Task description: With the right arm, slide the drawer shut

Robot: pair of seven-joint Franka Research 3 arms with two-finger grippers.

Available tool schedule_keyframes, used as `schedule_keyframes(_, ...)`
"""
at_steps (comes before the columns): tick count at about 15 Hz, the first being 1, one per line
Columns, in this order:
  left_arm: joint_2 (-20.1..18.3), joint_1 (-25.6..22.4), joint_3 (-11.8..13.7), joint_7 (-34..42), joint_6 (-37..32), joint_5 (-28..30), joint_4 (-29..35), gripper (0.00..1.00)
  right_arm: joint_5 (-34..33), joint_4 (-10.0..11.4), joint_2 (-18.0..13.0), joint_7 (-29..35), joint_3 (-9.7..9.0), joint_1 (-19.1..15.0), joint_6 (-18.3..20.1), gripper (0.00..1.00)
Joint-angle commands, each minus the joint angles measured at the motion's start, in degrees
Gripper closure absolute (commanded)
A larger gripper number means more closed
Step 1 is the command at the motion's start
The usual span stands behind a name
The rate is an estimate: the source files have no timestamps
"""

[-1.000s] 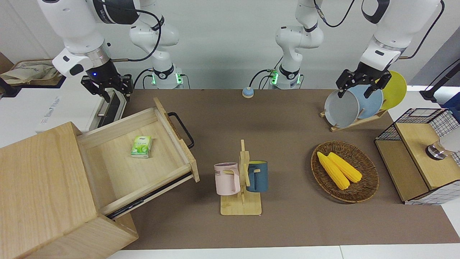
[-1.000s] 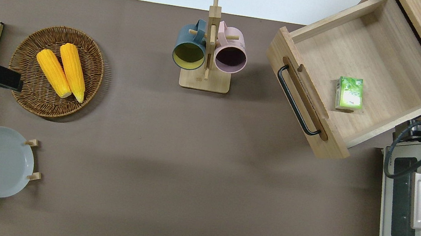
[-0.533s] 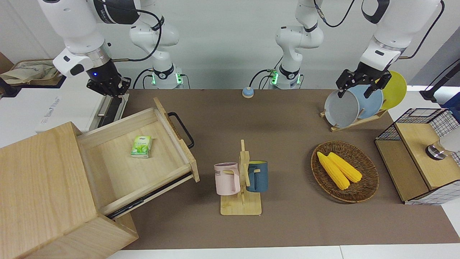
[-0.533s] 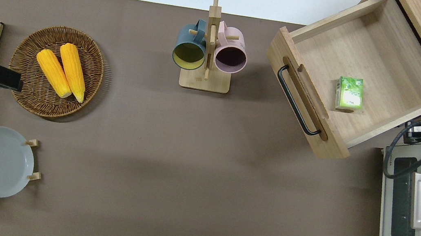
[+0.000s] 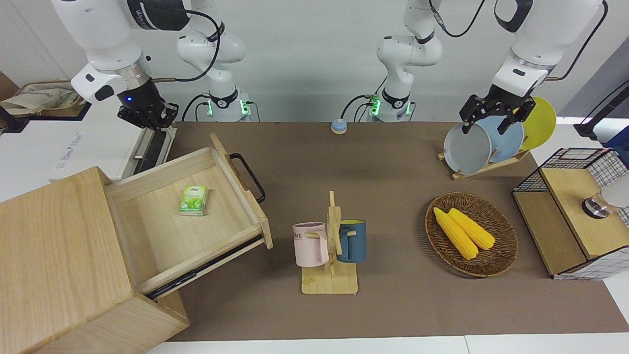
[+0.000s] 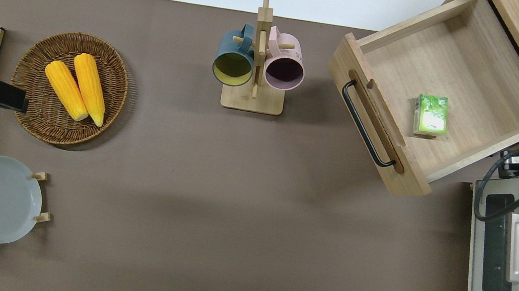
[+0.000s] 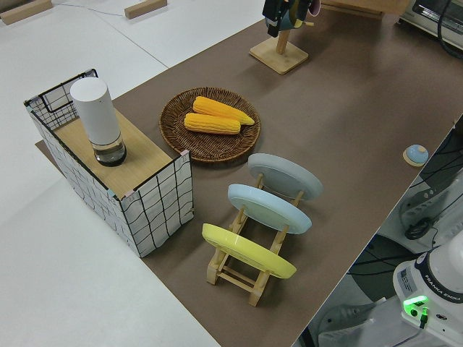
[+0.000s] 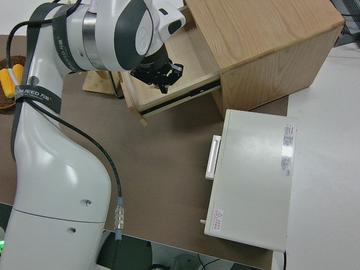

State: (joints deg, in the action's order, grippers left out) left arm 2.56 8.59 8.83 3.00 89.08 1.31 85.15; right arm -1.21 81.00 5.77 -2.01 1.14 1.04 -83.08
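The drawer [image 5: 157,221] stands pulled far out of the pale-wood cabinet [image 5: 54,246], its black bar handle [image 5: 251,180] facing the middle of the table. A green pack [image 5: 193,200] lies in it. The drawer also shows in the overhead view [image 6: 473,69] and the right side view [image 8: 169,100]. My right gripper [image 5: 146,119], with its blue wrist light, hangs in the air over the gap between the drawer's nearer side wall and the white toaster oven [image 5: 73,147], touching neither. It shows in the right side view [image 8: 160,76]. My left gripper [image 5: 489,123] is parked, open and empty.
A mug rack [image 5: 330,246] with a pink and a blue mug stands mid-table, close to the drawer's front. A wicker basket [image 5: 496,255] holds corn. A plate rack [image 5: 484,142] and a wire-mesh box [image 5: 570,216] stand at the left arm's end.
My right gripper has turned about its wrist and risen slightly, staying near the toaster oven. The drawer and the left arm have not moved.
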Motion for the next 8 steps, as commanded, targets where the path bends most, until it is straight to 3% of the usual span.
schedule_keyframes(1,0.69,0.99,0.92,0.34,0.04,-0.87,-1.12,0.00,0.86,-1.02,-0.93,-0.28,-0.53,-0.77,1.96,1.000)
schedule_keyframes(3,0.69,0.99,0.92,0.34,0.04,-0.78,-1.12,0.00,0.86,-1.71,-1.37,-0.19,-0.70,-0.77,4.93,1.000)
schedule_keyframes(8,0.69,0.99,0.92,0.34,0.04,-0.87,-1.12,0.00,0.95,-2.07,-3.40,0.25,-0.79,-0.51,6.70,1.000)
